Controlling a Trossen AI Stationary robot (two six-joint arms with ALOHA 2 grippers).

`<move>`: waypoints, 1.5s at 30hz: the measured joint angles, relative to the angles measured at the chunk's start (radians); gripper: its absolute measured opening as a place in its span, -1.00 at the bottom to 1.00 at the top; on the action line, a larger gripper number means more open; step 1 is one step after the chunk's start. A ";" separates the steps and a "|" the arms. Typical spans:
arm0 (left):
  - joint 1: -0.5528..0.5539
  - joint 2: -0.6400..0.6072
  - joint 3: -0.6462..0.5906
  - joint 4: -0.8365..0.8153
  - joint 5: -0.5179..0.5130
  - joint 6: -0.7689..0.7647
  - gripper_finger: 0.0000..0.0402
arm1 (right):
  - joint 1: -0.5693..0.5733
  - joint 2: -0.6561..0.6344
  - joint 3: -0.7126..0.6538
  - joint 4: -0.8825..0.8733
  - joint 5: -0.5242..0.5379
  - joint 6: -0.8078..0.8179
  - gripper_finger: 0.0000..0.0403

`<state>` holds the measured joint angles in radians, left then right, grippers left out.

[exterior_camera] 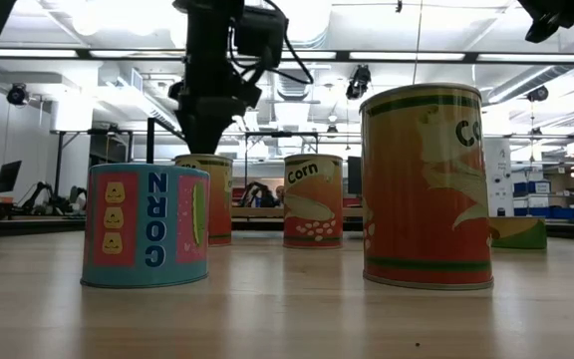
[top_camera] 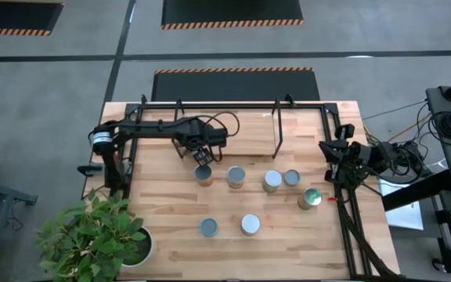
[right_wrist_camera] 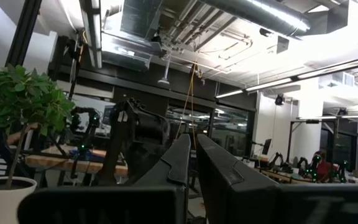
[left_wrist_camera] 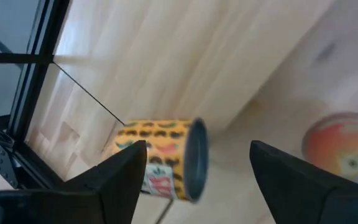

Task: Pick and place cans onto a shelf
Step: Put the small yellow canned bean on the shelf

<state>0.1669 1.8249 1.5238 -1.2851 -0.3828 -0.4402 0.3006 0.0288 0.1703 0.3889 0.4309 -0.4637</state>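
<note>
Several cans stand upright on the wooden table [top_camera: 171,235]. One with an orange-yellow label and a blue-grey top [top_camera: 203,174] [left_wrist_camera: 166,158] stands on its base just below my left gripper [top_camera: 202,157], which is open and points steeply down. In the left wrist view the fingertips [left_wrist_camera: 194,155] stand on either side of this can, short of it. The shelf [top_camera: 225,117], a rack of thin black rods, stands at the table's far side behind that gripper. My right gripper [right_wrist_camera: 194,155] waits shut at the table's right edge [top_camera: 337,160], raised and pointing upward.
Other cans stand in a row toward the right [top_camera: 236,176] [top_camera: 272,181] [top_camera: 291,178] [top_camera: 310,198], and two nearer the front [top_camera: 208,227] [top_camera: 250,225]. A potted plant [top_camera: 100,235] fills the near left corner. A blue corn can [exterior_camera: 145,225] and a tall orange can [exterior_camera: 427,184] stand closest to the low camera.
</note>
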 joint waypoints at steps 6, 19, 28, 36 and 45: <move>-0.032 -0.001 0.000 -0.099 -0.061 -0.059 0.25 | 0.000 0.000 0.000 -0.004 0.000 0.000 -0.91; -0.028 0.003 -0.001 -0.122 -0.203 -0.093 -0.95 | 0.000 0.000 0.000 -0.011 0.000 0.000 -0.91; -0.030 0.003 -0.051 -0.119 -0.203 -0.135 -0.96 | 0.000 0.000 0.000 -0.016 0.000 0.000 -0.91; -0.030 0.004 -0.118 -0.071 -0.197 -0.155 -1.00 | 0.000 0.000 0.000 -0.016 0.000 -0.005 -0.91; -0.034 0.005 -0.066 0.056 -0.185 -0.095 -1.00 | 0.000 0.000 0.000 -0.015 0.000 -0.006 -0.91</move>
<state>0.1333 1.8297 1.4578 -1.2287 -0.5678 -0.5348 0.3007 0.0288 0.1703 0.3742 0.4309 -0.4699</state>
